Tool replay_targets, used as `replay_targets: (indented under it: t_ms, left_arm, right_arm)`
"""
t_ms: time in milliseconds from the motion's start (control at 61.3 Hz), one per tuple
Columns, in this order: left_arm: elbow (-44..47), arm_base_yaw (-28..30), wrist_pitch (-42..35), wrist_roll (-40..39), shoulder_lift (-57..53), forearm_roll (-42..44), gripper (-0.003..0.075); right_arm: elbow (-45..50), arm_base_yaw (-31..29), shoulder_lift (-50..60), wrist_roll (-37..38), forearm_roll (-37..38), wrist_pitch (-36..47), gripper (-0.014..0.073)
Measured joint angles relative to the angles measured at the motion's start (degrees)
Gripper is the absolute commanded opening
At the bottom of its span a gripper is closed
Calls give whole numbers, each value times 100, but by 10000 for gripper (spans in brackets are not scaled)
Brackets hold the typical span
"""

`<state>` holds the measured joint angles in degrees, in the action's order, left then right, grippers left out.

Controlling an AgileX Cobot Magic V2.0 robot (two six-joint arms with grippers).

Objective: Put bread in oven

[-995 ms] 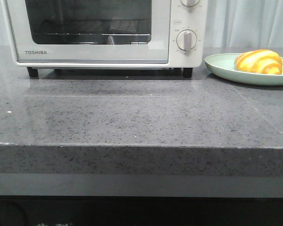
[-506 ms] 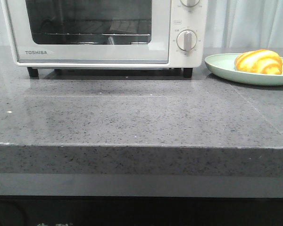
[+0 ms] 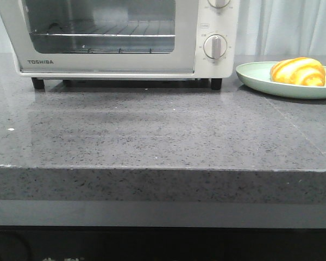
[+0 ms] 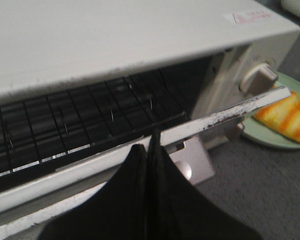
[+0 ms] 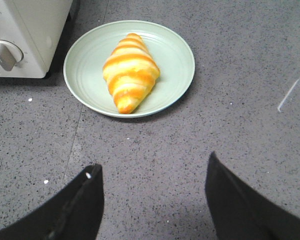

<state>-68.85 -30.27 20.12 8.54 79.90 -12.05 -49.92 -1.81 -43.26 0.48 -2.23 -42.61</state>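
The bread is a glossy golden roll with orange stripes lying on a pale green plate to the right of the white TOSHIBA oven. In the right wrist view the bread lies ahead of my right gripper, which is open, empty and clear of the plate. My left gripper is shut, its tips at the top bar of the oven's door. The door stands partly open and shows the wire rack. Neither gripper shows in the front view.
The oven and plate stand on a grey speckled stone counter with its front edge near me. Round dials are on the oven's right panel. The plate sits close to the oven's right side. A white curtain hangs behind.
The oven door has tilted open from shut; its glass now shows the rack from a different angle. The bread and plate have not moved.
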Motion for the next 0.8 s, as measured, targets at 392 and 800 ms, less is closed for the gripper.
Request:
replay_targets:
  t_ms: [392,800]
  left_arm:
    - [78,-9,1589,2,-710,-12,-20]
    - [147,-9,2164,-655,-1694,776,-21]
  right_arm:
    - [0,0,0,0,-9,0,468]
    - [0,0,0,0,-9,-220,517]
